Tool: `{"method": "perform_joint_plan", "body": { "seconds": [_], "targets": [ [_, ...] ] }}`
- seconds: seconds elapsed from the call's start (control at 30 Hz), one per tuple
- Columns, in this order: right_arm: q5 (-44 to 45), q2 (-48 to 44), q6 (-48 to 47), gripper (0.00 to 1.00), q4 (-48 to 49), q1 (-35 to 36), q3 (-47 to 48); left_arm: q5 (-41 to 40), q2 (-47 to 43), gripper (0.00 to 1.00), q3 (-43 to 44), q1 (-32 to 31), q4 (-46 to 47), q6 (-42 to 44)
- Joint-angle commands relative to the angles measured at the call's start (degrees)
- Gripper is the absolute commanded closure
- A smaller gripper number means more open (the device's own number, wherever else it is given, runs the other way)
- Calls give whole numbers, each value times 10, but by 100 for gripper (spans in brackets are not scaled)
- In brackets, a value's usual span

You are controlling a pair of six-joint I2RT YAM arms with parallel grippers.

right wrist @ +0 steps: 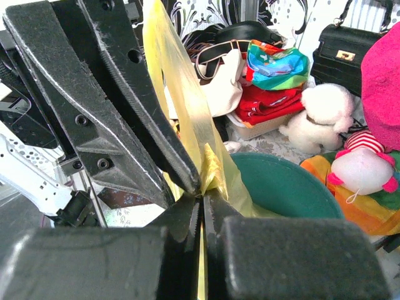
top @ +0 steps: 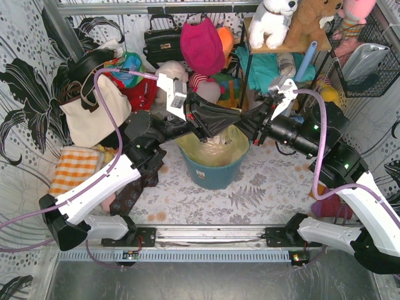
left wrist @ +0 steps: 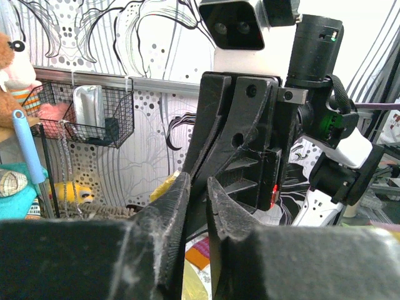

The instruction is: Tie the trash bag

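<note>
The trash bag is thin yellow film with white paper inside, sitting in the round teal bin. Both grippers meet above the bin's far rim. My right gripper is shut on a gathered fold of the bag's rim, which stretches upward from its tips. My left gripper faces it tip to tip, and its fingers touch the same fold. Its jaws stand a narrow gap apart, with yellow film showing below through the gap. In the top view the left gripper and right gripper nearly touch.
A cream tote bag stands at the left, with an orange checked cloth in front of it. A black handbag, a pink hat and plush toys crowd the back. A wire basket hangs at the right wall.
</note>
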Motion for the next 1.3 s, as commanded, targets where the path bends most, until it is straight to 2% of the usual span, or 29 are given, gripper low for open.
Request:
{"method": "perform_joint_plan", "body": {
  "seconds": [0.0, 0.03, 0.1, 0.27, 0.47, 0.63, 0.93, 1.27],
  "targets": [
    [-24, -12, -11, 100, 31, 4, 2, 7, 4, 81, 15, 0, 14, -2],
    [-24, -12, -11, 100, 31, 4, 2, 5, 2, 76, 13, 1, 15, -1],
    [-24, -12, -11, 100, 31, 4, 2, -1, 0, 57, 11, 2, 14, -4],
    [-30, -14, -10, 100, 34, 4, 3, -27, -3, 53, 5, 5, 7, -3],
    [-34, -19, -9, 100, 36, 4, 3, -65, -18, 41, -18, 13, 28, -12],
    [-34, -20, -10, 100, 36, 4, 2, -54, -23, 40, -25, 28, 41, -32],
    [-54, -14, -13, 100, 41, 4, 4, 22, 0, 58, -12, 47, 82, -83],
    [-57, -12, -12, 100, 42, 4, 5, 70, 17, 58, 0, 48, 100, -104]
  ]
}}
